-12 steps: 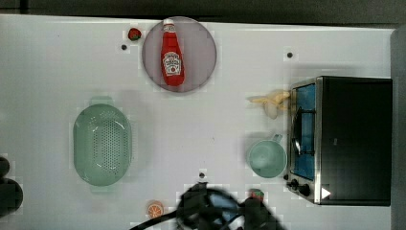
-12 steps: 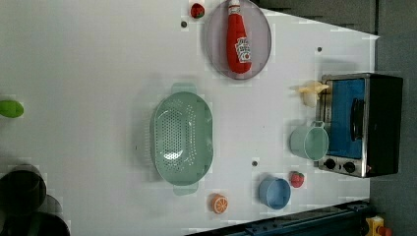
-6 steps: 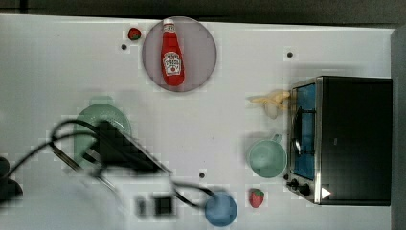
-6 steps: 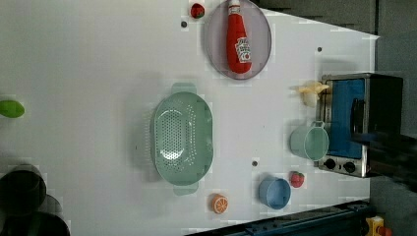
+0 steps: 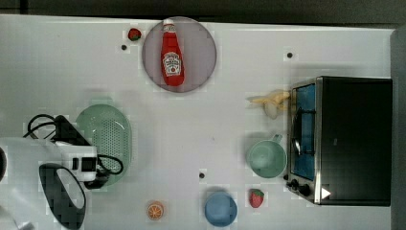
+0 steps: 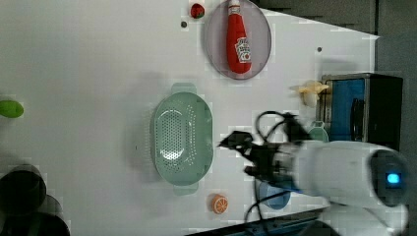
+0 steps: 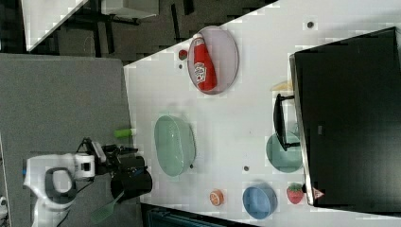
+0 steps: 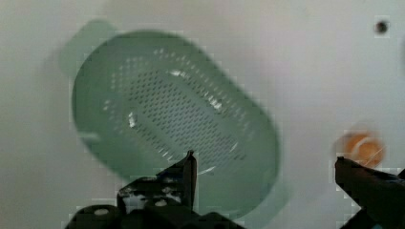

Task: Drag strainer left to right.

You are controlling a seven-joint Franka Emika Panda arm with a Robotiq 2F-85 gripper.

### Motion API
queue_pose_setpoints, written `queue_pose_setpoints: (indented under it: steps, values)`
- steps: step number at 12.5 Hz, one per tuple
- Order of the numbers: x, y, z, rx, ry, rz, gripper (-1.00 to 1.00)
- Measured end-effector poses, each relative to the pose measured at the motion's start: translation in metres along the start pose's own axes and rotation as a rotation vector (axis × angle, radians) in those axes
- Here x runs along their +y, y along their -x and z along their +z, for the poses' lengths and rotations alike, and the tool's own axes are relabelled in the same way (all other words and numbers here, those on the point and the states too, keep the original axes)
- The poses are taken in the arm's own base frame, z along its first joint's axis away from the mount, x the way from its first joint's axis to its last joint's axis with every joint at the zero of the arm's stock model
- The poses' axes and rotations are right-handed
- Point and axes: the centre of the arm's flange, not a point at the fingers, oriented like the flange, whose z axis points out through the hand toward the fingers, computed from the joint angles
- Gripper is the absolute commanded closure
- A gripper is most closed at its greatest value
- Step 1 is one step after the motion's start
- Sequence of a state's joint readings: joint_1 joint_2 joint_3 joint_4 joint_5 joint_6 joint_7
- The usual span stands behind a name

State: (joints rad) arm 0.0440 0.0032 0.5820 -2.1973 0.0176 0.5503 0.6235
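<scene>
The strainer (image 5: 112,136) is a pale mint-green oval with many small holes, lying on the white table at the top view's left. It also lies in the left view (image 6: 182,137), the right view (image 7: 174,144) and the wrist view (image 8: 162,109). My arm (image 5: 52,158) covers its lower left edge in the top view. The gripper (image 8: 265,160) hangs open above the strainer's rim, with one dark finger (image 8: 187,171) over the strainer and the other (image 8: 367,179) over bare table. Nothing sits between the fingers. In the left view the gripper's dark head (image 6: 236,141) is just beside the strainer.
A ketchup bottle (image 5: 172,52) lies on a grey plate (image 5: 201,52). A toaster oven (image 5: 349,139), a mint cup (image 5: 266,158), a banana (image 5: 268,101), a blue bowl (image 5: 220,209), an orange slice (image 5: 155,210) and two strawberries (image 5: 256,198) (image 5: 134,34) are around.
My arm has swung from the top view's bottom middle to the left and now sits at the strainer's edge. The strainer has not moved.
</scene>
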Motion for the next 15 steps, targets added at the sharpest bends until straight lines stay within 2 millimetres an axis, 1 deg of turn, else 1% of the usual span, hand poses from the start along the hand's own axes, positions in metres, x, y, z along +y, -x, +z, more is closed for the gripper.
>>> queue_pose_setpoints:
  steps: [1, 2, 3, 4, 5, 6, 7, 9, 10, 12, 14, 15]
  values:
    - [-0.014, 0.009, 0.018, -0.036, -0.022, 0.067, -1.0]
    - [-0.024, 0.011, 0.037, -0.071, -0.02, 0.134, -1.0]
    - [-0.031, 0.008, 0.055, -0.093, -0.019, 0.204, -1.0]
    - [-0.034, 0.005, 0.074, -0.104, -0.009, 0.257, -1.0]
    - [-0.032, 0.001, 0.092, -0.113, 0.014, 0.311, -1.0]
    - [-0.032, -0.005, 0.105, -0.098, 0.011, 0.358, -1.0]
    - [-0.036, -0.011, 0.117, -0.089, -0.005, 0.402, -1.0]
    - [-0.044, -0.015, 0.14, -0.117, -0.012, 0.492, -1.0]
    - [-0.048, -0.016, 0.152, -0.133, -0.042, 0.531, -1.0]
    - [-0.047, -0.016, 0.177, -0.133, -0.032, 0.555, -1.0]
    - [-0.036, -0.016, 0.201, -0.135, 0.0, 0.597, -1.0]
    - [-0.031, -0.019, 0.211, -0.13, 0.022, 0.615, -1.0]
